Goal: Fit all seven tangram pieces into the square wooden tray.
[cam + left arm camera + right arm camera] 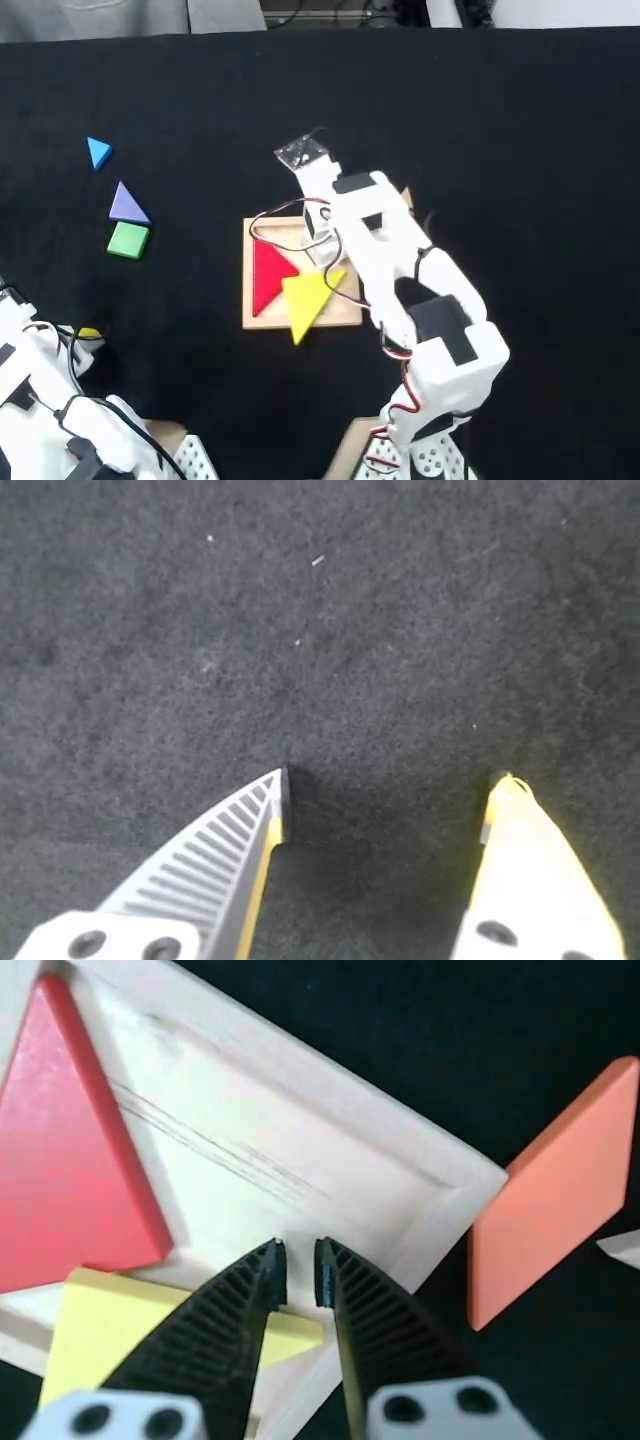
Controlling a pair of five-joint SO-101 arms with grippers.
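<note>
On the black desk (520, 130) the square wooden tray (262, 320) (300, 1130) sat about in the middle, with the right arm stretched over it from the near side. The red triangle (266, 278) (70, 1160) lay flat inside the tray against its left wall. The yellow triangle (306, 298) (100, 1330) was only partly in. It rested across the tray's near rim beside the red one, with one tip poking out over the desk.

The right gripper (300, 1275) hung low over the tray's bare wood, next to a corner of the yellow triangle. Its black fingers were drawn almost together with only a sliver of a gap, and they were clamped on nothing. Just outside the tray's corner, on the cloth, lay the orange parallelogram (555, 1185), touching the rim.

Off to the left, well away from the tray, three more pieces waited on the desk. The small blue triangle (98, 152) lay farthest back. The purple triangle (127, 204) was nearer, and the green square (128, 241) sat just beside it on the near side.

The left arm was tucked at the near left corner. The left gripper (390, 790) was spread wide, holding nothing, pointed down at plain black cloth.
</note>
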